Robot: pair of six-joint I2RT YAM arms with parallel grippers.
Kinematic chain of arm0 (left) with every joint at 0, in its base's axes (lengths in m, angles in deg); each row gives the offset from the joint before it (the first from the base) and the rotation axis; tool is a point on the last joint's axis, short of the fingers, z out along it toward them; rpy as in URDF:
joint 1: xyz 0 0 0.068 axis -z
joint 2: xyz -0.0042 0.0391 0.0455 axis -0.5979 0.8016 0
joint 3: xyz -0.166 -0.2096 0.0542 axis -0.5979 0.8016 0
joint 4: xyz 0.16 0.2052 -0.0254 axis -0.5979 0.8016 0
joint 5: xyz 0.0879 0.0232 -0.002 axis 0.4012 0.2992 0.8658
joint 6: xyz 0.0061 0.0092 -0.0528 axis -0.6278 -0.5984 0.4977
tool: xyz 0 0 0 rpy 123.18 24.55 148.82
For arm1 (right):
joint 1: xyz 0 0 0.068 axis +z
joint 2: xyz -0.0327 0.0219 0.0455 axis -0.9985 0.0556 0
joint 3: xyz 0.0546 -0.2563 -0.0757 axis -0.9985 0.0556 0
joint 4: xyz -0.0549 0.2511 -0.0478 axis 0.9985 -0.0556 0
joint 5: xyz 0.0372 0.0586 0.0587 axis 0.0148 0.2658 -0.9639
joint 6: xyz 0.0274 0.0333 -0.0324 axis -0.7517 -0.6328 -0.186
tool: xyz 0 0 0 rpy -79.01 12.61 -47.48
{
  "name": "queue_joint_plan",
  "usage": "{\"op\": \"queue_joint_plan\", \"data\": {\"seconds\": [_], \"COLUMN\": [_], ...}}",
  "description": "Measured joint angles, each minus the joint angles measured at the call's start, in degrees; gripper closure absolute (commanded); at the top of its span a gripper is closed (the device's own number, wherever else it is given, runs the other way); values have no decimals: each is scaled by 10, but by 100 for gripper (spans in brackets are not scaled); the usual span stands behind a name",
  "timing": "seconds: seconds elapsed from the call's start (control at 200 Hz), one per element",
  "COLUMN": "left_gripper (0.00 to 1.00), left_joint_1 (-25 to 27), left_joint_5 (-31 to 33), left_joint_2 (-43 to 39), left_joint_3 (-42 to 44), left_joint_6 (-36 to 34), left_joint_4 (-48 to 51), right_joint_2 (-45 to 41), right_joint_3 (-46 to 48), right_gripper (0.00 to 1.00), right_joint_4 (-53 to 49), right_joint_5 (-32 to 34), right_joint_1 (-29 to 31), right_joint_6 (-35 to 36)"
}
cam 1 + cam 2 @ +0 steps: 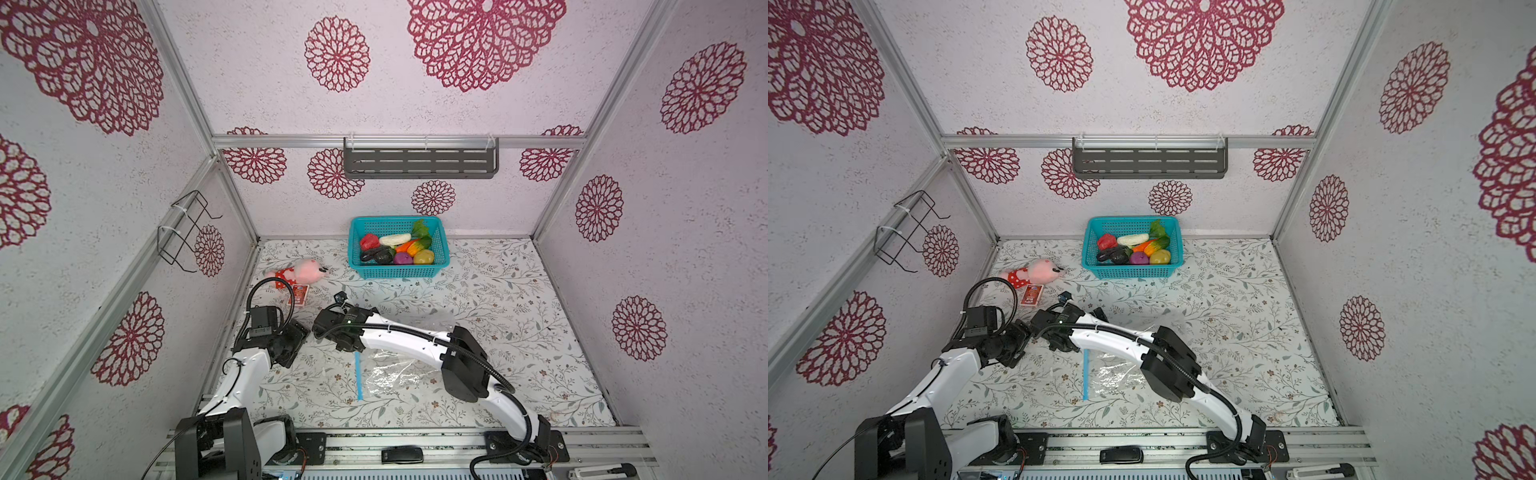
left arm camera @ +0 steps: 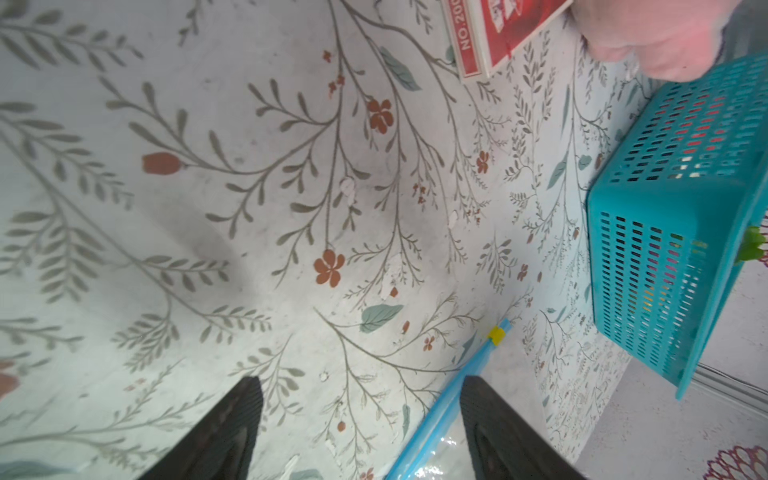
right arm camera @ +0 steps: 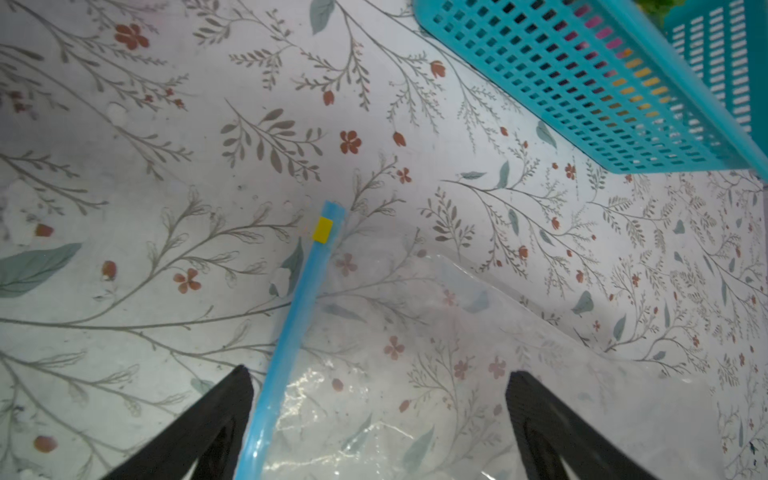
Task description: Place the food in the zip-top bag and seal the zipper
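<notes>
Flat on the flowered worktop, toward its front, the clear zip-top bag, crinkled and shiny, its far part hidden under the right arm in both top views. Along the left edge of the bag the light-blue zipper, laid straight from front to back. At its far end, clear in the right wrist view, a small yellow slider. Right gripper stretched across the middle and low above that far end of the bag, jaws spread wide, gripping nothing. Under them only the bag film and the zipper strip, close to one finger; touching or not, cannot tell. Left gripper just beside it on the left, also low over the worktop, jaws spread and holding nothing. Mostly printed surface under them, with the zipper passing close to one finger. All the food well apart from the bag, piled in the teal mesh basket at the back wall: red pepper, white corn, carrot, dark eggplant, purple onion, yellow potato, and green leaves standing up toward the far right corner. Left of the basket, lying on the worktop, a pink plush toy in a red dotted dress, and just in front of it a small red card.
</notes>
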Motion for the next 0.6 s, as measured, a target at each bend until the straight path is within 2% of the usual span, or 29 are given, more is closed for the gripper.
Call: {"op": "queue_joint_plan", "data": {"seconds": [0.19, 0.6], "left_gripper": [16, 14], "left_joint_1": [-17, -19], "left_joint_5": [18, 22], "left_joint_2": [-1, 20], "left_joint_3": [5, 5], "left_joint_6": [2, 2], "left_joint_4": [24, 25], "right_joint_2": [64, 100], "right_joint_3": [-80, -84], "right_gripper": [1, 1], "right_joint_4": [-34, -85], "right_joint_5": [-5, 5], "right_joint_1": [3, 11], "right_joint_6": [11, 10]}}
